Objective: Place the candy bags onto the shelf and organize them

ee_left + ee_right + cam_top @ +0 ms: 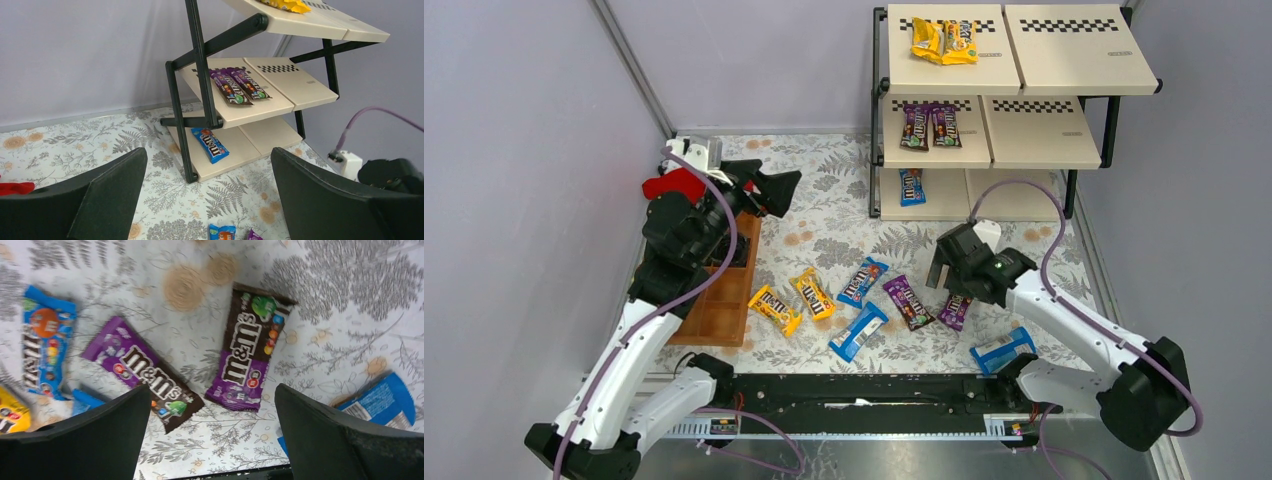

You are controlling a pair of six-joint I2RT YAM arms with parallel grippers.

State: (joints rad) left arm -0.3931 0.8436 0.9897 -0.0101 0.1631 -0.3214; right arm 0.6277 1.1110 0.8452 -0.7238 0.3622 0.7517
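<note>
Fern-printed tabletop [824, 235] strewn with loose sweets, in front of the black-framed, cream-boarded three-tier shelf [1036, 132].

Right end effector [210, 440] hovers released and empty above a glossy purple-brown candy packet [248, 357] that lies flat. In the wrist view its long axis runs top to bottom, slightly tilted, brown end uppermost. It is probably light, crinkly and slippery, so pinch across its narrow width at mid-length. Left end effector [207, 200] is likewise released, facing the shelf.

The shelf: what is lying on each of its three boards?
The shelf holds five bags. Top board: two yellow bags. Middle board: two purple-brown bags. Bottom board: one blue bag; its rear part is hidden under the middle board.
</note>
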